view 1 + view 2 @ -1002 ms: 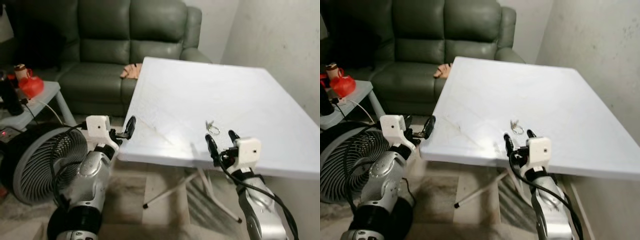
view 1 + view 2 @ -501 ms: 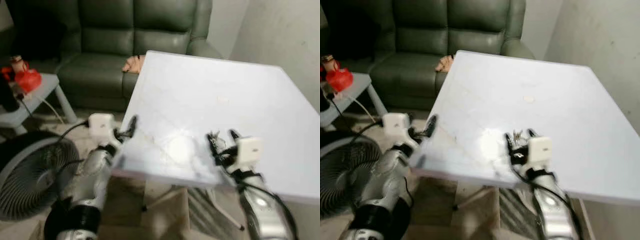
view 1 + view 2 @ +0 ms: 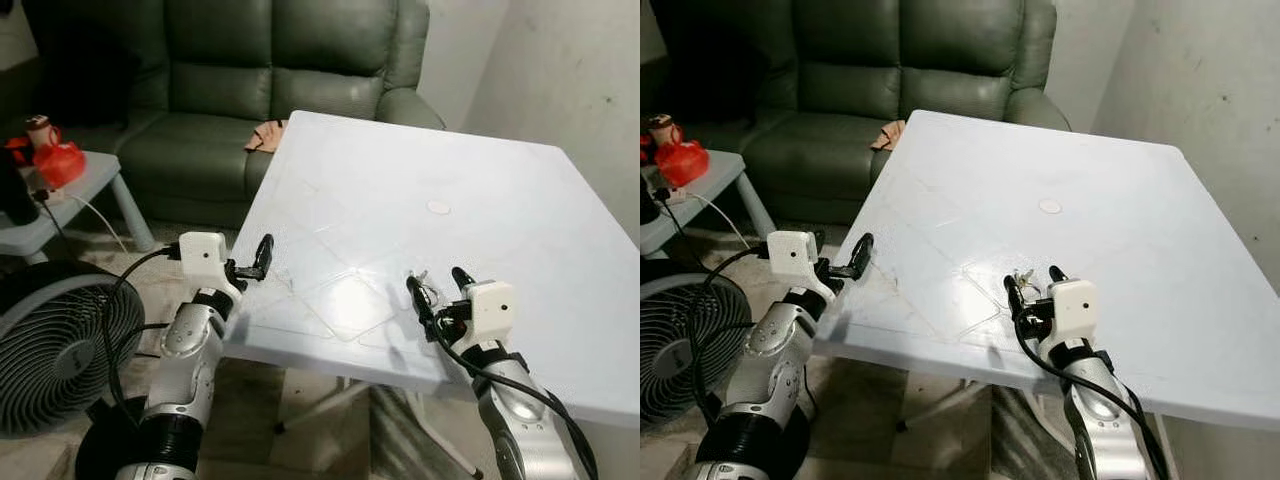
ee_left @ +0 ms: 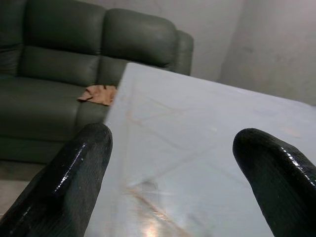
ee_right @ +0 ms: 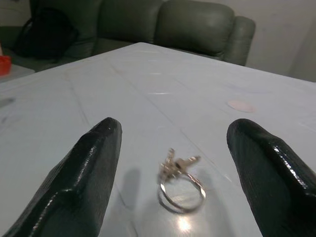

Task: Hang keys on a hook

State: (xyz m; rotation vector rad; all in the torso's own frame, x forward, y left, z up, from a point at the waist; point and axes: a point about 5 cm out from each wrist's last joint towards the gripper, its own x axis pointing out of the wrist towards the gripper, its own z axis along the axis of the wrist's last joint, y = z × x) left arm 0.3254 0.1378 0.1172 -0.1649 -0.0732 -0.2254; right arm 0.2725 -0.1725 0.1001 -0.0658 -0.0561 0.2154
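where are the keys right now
The keys lie on the white table near its front edge, between the open right gripper's fingers.

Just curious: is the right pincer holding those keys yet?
No. The right pincer is open, and the small metal key ring lies on the white table between its fingers.

A white square tabletop (image 3: 420, 190) on folding legs stands beside a pale, scuffed plaster wall (image 3: 570, 70), with a dark green leather sofa (image 3: 250, 70) behind it carrying a small tan cloth (image 3: 265, 136) on its seat. To the left, a low grey side table (image 3: 60, 200) holds a red item, perhaps a jug (image 3: 55, 160), above a round black floor fan (image 3: 50, 350). The bare floor (image 3: 310, 440) looks brownish and worn.
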